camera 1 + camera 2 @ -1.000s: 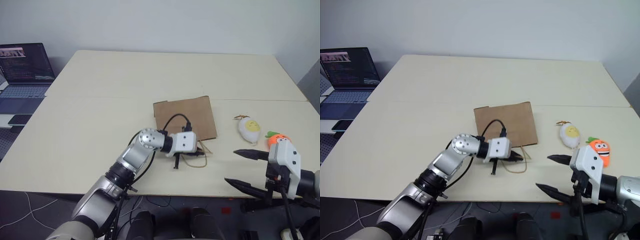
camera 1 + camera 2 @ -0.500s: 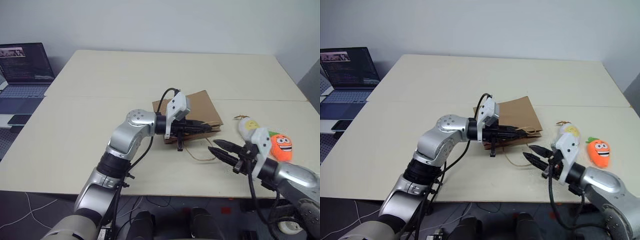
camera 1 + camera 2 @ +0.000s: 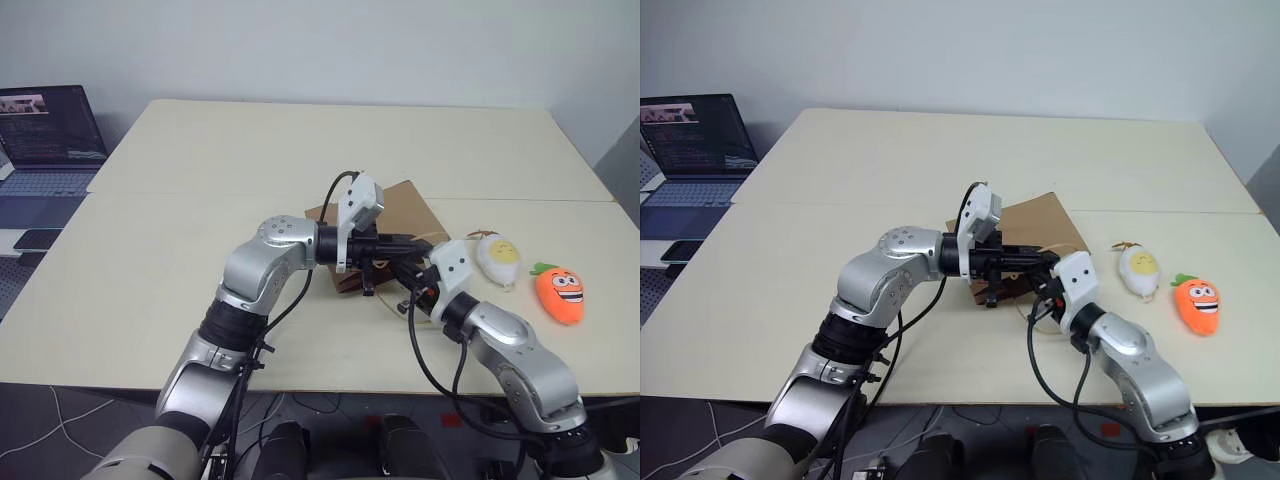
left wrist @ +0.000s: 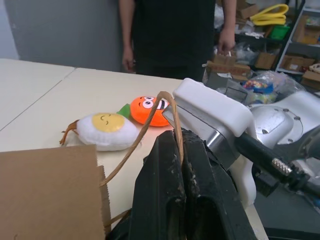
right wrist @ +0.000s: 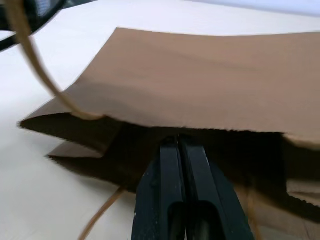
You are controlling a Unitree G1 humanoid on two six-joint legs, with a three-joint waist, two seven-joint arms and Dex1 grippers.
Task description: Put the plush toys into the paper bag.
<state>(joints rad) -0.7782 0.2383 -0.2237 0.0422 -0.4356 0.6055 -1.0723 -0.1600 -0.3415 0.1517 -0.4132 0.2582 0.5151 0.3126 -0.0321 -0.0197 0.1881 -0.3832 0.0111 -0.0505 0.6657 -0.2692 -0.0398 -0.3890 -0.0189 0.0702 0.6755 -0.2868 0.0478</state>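
The brown paper bag [image 3: 408, 208] lies on the table with its near mouth edge lifted. My left gripper [image 4: 179, 137] hangs level above that edge, shut on a tan loop handle [image 4: 145, 127] of the bag. My right gripper [image 5: 178, 142] is shut, its tips in the dark mouth of the bag [image 5: 200, 80]; whether paper is pinched between them I cannot tell. To the right of the bag lie the plush toys, apart from both grippers: the white egg [image 3: 497, 256] and the orange carrot [image 3: 560, 293].
An open laptop [image 3: 45, 140] and a phone [image 3: 40, 238] sit on a side desk at far left. A person [image 4: 175, 30] stands beyond the table's right end, with shelves of clutter behind. The table [image 3: 180, 290] has broad bare room around the bag.
My right gripper swung in from the front right edge to the bag's mouth and shut. My left gripper rose with the handle, lifting the bag's edge.
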